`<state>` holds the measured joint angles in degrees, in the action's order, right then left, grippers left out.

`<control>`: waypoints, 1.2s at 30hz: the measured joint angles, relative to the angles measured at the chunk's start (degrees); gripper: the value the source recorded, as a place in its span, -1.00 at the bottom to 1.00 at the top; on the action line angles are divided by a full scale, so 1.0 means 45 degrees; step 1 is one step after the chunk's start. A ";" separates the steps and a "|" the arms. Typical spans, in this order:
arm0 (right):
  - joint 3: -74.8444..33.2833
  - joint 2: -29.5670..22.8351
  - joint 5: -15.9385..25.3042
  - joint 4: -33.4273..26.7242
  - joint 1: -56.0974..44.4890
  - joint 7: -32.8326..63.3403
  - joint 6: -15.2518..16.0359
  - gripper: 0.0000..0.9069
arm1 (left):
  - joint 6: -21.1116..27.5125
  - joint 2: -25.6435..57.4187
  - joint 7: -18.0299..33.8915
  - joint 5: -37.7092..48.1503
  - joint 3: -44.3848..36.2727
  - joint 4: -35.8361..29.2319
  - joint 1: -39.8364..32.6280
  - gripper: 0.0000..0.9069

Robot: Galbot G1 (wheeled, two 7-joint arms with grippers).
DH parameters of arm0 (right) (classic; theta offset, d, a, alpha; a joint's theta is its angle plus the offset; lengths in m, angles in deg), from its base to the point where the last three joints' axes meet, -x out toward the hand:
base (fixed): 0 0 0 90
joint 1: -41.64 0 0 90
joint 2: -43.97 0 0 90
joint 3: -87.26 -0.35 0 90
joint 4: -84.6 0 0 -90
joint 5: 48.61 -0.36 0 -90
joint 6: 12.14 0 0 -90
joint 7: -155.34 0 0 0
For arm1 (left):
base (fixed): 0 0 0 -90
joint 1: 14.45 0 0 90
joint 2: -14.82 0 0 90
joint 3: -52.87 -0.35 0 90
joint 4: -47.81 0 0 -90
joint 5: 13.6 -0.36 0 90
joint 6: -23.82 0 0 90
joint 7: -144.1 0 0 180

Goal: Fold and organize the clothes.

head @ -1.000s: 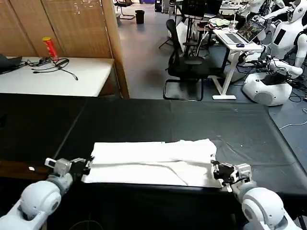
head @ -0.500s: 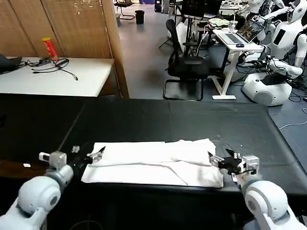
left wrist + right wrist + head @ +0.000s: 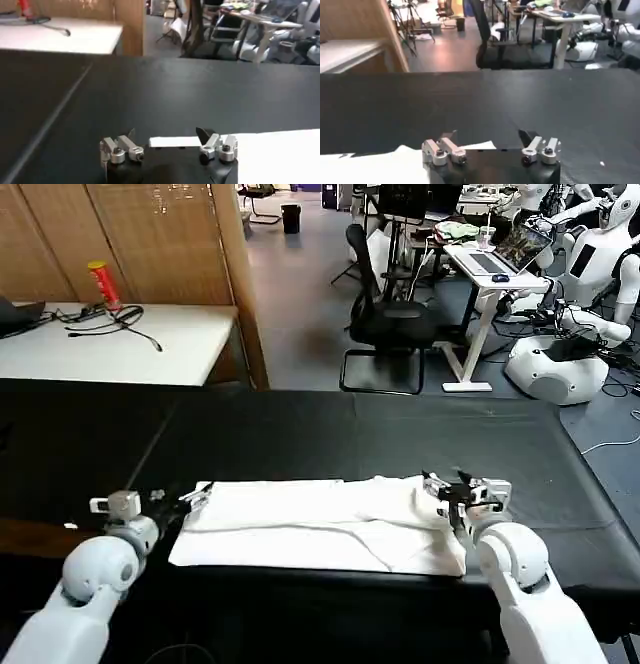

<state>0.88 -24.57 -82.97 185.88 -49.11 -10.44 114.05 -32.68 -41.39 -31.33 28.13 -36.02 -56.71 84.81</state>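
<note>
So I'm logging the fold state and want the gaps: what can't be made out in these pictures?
- Shirt print: head view, none shows; it may face down or lie folded inside.
- Part of the shirt's right edge under the right gripper: head view, the gripper covers it.
- Most of the shirt: left wrist view, cut off at the frame edge beyond the left gripper.

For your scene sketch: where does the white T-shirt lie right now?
In the head view, the T-shirt lies flat near the black table's front edge, between the left pincer and right pincer.
</note>
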 joint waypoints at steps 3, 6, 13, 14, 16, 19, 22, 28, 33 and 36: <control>0.0060 -0.0181 0.0052 -0.0321 0.0133 0.0005 0.0000 0.55 | 0.0008 -0.0058 -0.0032 0.0050 -0.0006 0.0176 -0.0066 0.46; 0.0118 -0.0303 0.0209 -0.0507 0.0227 -0.0008 -0.0010 0.33 | 0.0019 -0.0121 -0.0044 -0.0001 -0.0056 0.0367 -0.0118 0.25; 0.0172 -0.0550 0.0444 -0.0624 0.0220 -0.0048 -0.0020 -0.46 | -0.0064 -0.0240 -0.0269 -0.0049 -0.0107 0.0678 -0.0266 -0.72; 0.0170 -0.0587 0.0491 -0.0627 0.0206 -0.0054 -0.0021 -0.57 | -0.0073 -0.0268 -0.0302 -0.0049 -0.0119 0.0700 -0.0282 -0.89; 0.0177 -0.0680 0.0635 -0.0609 0.0159 -0.0081 -0.0058 -0.81 | -0.0081 -0.0347 -0.0326 -0.0045 -0.0171 0.0740 -0.0332 -1.00; 0.0182 -0.0820 0.0857 -0.0532 0.0054 -0.0076 -0.0203 -1.00 | -0.0202 -0.0470 -0.0330 -0.0237 -0.0297 0.0857 -0.0457 -1.00; 0.0193 -0.1003 0.1358 -0.0471 -0.0047 0.0021 -0.0594 -1.00 | -0.0522 -0.0600 -0.0414 -0.0831 -0.0424 0.1006 -0.0578 -1.00; 0.0121 -0.1341 0.2020 -0.0720 0.0143 0.0171 -0.1245 -1.00 | -0.1099 -0.0834 -0.0681 -0.2304 -0.0690 0.1356 -0.0947 -1.00; 0.0130 -0.1266 0.1953 -0.1097 0.0457 -0.0361 -0.1483 -1.00 | -0.1269 -0.1075 -0.0690 -0.2934 -0.0894 0.1799 -0.1413 -1.00; 0.0218 -0.1057 0.1624 -0.1287 0.0684 -0.0943 -0.1498 -0.85 | -0.1308 -0.1120 -0.0698 -0.3092 -0.0898 0.1998 -0.1591 -1.00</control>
<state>1.86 -29.33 -75.66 180.09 -46.03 -14.68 107.31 -38.56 -46.43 -34.47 14.21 -40.05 -47.72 77.66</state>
